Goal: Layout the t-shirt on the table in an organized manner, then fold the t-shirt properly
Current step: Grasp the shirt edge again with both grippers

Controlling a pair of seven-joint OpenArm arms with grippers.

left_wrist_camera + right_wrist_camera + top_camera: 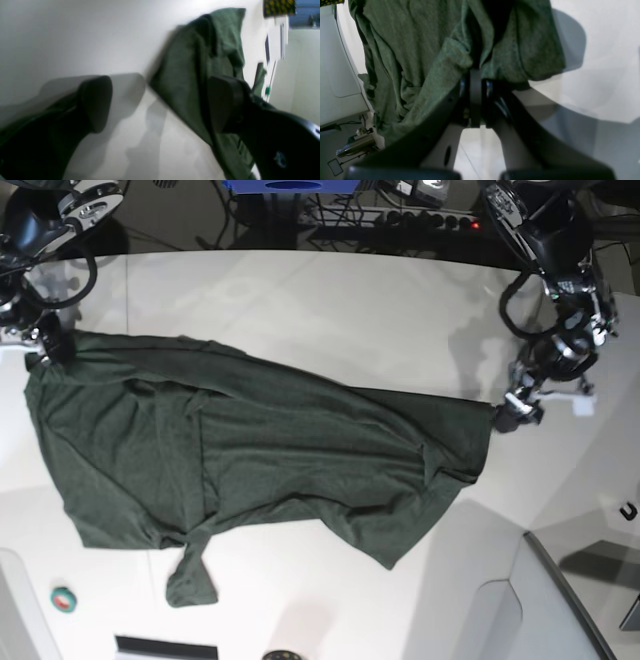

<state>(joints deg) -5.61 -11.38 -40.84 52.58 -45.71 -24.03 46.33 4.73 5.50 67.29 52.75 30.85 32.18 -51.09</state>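
Dk green t-shirt (260, 450) spread (wrinkled, skewed) across white table (330, 300).

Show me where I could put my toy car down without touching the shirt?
Bare table runs along the far side beyond the shirt, between the two arms. There's more along the near edge, right of the dangling sleeve. The middle is crowded: the shirt covers it.

Lab: cables, power strip (430, 220)
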